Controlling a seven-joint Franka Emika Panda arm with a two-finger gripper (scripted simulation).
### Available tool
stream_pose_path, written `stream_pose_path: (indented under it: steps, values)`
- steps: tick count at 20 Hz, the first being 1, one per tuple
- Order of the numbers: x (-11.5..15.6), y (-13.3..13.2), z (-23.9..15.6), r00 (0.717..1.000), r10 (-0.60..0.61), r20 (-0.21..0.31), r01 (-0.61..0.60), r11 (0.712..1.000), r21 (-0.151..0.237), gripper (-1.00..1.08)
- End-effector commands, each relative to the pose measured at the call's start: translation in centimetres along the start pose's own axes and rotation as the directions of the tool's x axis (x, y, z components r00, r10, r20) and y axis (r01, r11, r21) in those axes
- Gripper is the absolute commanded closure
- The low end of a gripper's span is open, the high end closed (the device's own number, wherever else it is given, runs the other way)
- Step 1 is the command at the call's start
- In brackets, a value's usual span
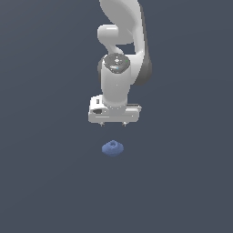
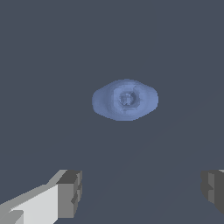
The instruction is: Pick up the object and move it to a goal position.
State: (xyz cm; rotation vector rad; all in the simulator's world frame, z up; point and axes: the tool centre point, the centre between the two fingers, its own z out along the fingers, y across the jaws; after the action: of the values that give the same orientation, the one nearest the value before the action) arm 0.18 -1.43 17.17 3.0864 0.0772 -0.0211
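There is one small blue lumpy piece (image 1: 112, 148) with one round knob on its top. There is one white robot arm (image 1: 119, 50). The arm has one gripper (image 1: 113, 124), and the gripper has two grey fingers (image 2: 70, 192). There is one flat dark grey worktop (image 1: 45, 182) under it all. That makes one blue piece, one arm, two fingers and one worktop.

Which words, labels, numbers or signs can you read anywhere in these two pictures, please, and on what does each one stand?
None: no readable text appears in either view.
The blue object is plain matte, with only a raised knob and dimple on top.
The arm's white shell carries no lettering; the round cap on its wrist shows small coloured specks too blurred to read as any sign.
The gripper, jaws apart, is unmarked.
The dark floor bears no markings.
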Motion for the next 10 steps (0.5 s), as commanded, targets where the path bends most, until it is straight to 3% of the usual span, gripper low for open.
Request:
stream_pose_path:
  steps: [1,10]
  values:
    - [0.01,-0.02,0.01,1.0,0.002,0.0,-0.002,1.0,0.0,-0.92]
    - [0.4,0.03,0.29,0.996,0.094,0.001,-0.094,0.996,0.006,-0.92]
